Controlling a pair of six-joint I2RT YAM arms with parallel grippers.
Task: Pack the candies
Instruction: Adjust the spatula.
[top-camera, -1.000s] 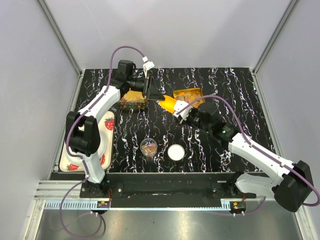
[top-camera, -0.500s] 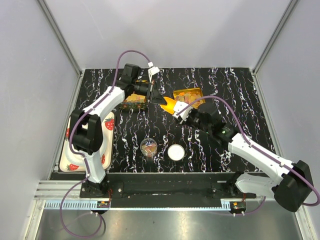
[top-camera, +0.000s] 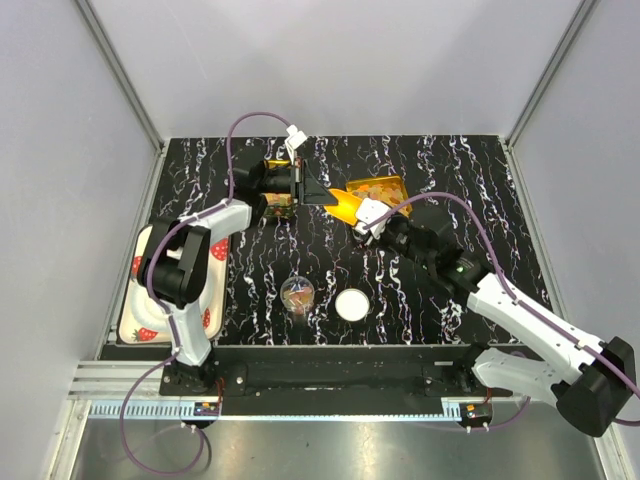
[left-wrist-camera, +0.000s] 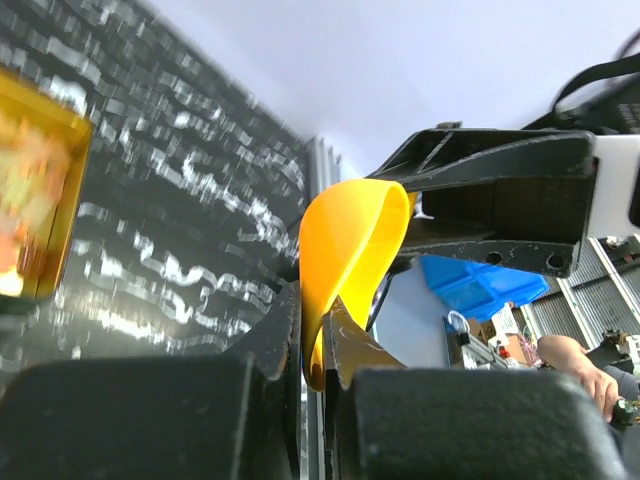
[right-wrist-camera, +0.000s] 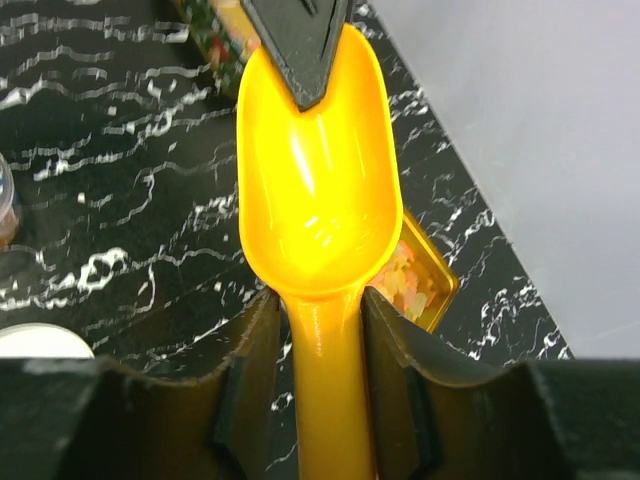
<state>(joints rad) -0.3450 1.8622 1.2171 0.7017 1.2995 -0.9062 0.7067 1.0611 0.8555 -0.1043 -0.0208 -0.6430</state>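
Note:
The candies (right-wrist-camera: 415, 285) lie in an open gold tin (top-camera: 378, 188) at the back of the table. More candies show blurred in a second gold tin (left-wrist-camera: 25, 190), which stands under the left arm (top-camera: 275, 197). The yellow-orange scoop (top-camera: 345, 206) hangs between both grippers, and its bowl (right-wrist-camera: 320, 190) looks empty. My left gripper (left-wrist-camera: 318, 310) is shut on the bowl's front rim (left-wrist-camera: 345, 240). My right gripper (right-wrist-camera: 320, 300) straddles the handle, jaws open, with a thin gap on each side.
A small clear jar (top-camera: 297, 294) with coloured pieces stands front centre, its white lid (top-camera: 351, 304) beside it. A strawberry-print pouch (top-camera: 140, 300) lies at the left edge. Grey walls close in the black marbled table (top-camera: 480, 180).
My left gripper stayed at the scoop's bowl rim while its arm shifted. My right gripper's jaws have loosened off the handle.

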